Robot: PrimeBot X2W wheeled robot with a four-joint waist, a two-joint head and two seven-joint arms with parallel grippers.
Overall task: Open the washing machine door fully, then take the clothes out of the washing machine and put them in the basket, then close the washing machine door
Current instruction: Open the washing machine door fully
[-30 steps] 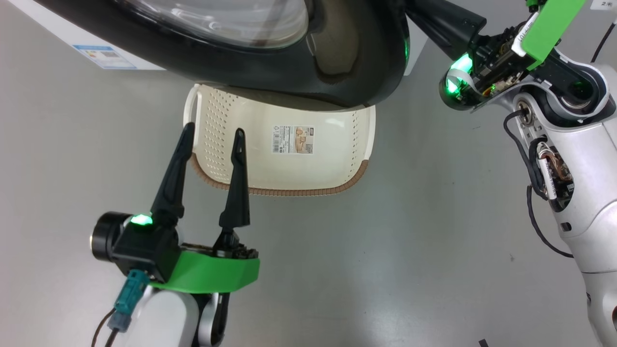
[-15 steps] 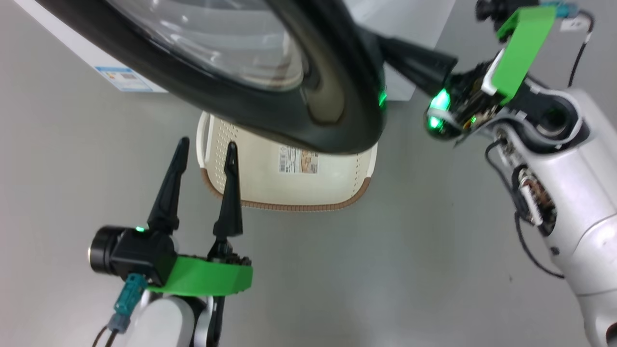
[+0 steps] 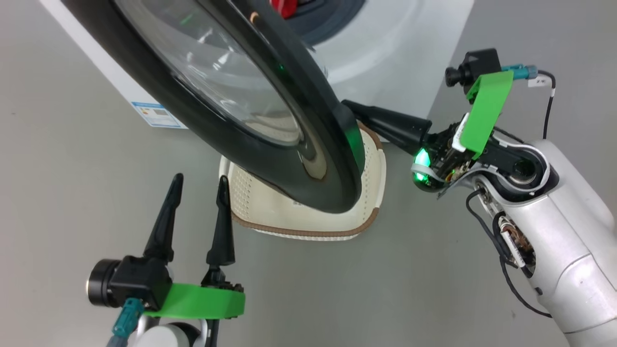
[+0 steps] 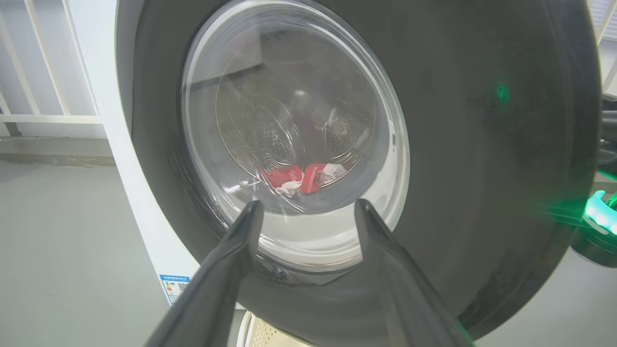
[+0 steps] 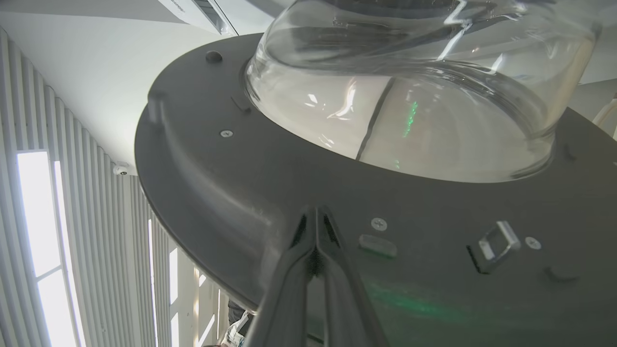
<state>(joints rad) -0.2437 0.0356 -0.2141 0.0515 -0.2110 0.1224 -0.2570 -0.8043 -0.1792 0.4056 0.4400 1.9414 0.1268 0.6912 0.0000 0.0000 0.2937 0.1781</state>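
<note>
From the head camera, the washing machine door (image 3: 226, 96) stands swung out from the washing machine (image 3: 395, 53), and its black rim hangs over the basket (image 3: 299, 233) on the grey floor (image 3: 72, 202). The basket sits just in front of the machine, partly hidden by the door. A bit of the red clothes (image 3: 283, 6) shows in the drum opening at the top edge. The left gripper (image 3: 200, 178) hovers low on the left with its fingers spread and nothing between them, just beside the basket's left end. The right gripper (image 3: 356, 110) reaches in from the right, its fingers pressed together and its tip behind the door's free edge, on the side that faces the machine. A blue label (image 3: 156, 114) marks the machine's lower front.

From the left wrist, the left gripper (image 4: 307, 205) points its parted fingers at the outer face of the door (image 4: 482, 144), clear of it. Through the glass the clothes (image 4: 299, 178) lie in the bottom of the drum. A corner of the basket (image 4: 262, 332) peeks out under the door.

From the right wrist, the right gripper (image 5: 315, 214) is clenched on nothing, its tip at the dark inner face of the door (image 5: 217, 193), below the glass bowl (image 5: 409, 111) and left of a metal latch (image 5: 494, 243). Whether the tip touches the door cannot be told.
</note>
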